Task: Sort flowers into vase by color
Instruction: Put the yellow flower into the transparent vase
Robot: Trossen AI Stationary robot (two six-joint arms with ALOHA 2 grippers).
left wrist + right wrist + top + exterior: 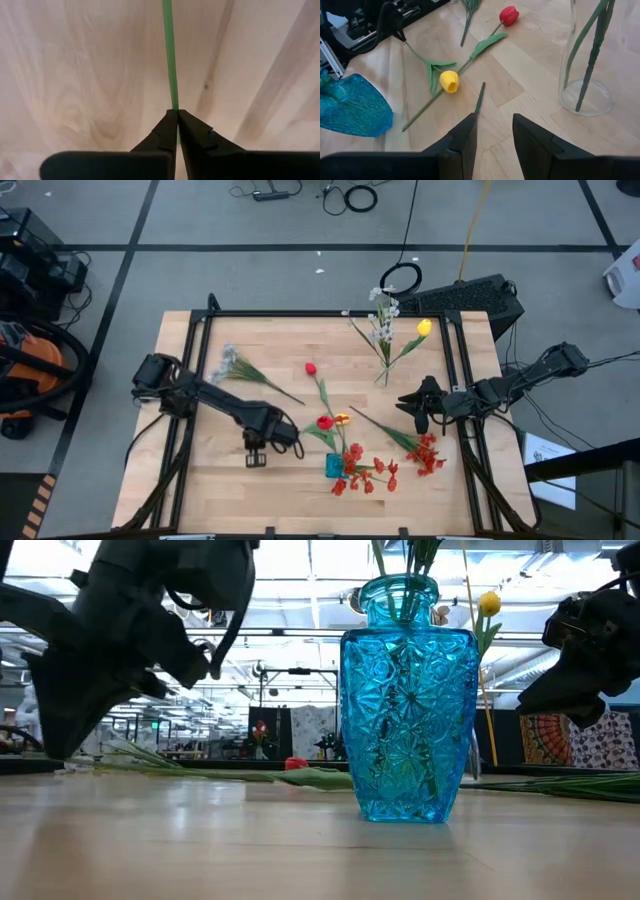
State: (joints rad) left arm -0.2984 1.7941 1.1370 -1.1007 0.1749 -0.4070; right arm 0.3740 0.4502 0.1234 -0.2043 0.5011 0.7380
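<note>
Though the left end effector (176,114) is clenched on a green stem (170,55) whose bloom is cut off, the right wrist view shows the right end effector (494,120) released above the bench (520,70).

arms: dark, jointed (cabled) | fingers (465,142): black, wedge-shaped

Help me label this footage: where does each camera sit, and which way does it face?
High view: overhead, looking straight down at the table; both arms show.
Low view: at tabletop level, looking across past the blue vase; both arms hang in from above.
Left wrist view: on the left arm, facing the wood; left gripper shut on a green stem.
Right wrist view: on the right arm; open right gripper, yellow tulip.
Shared: high and low views both show the blue vase.
</note>
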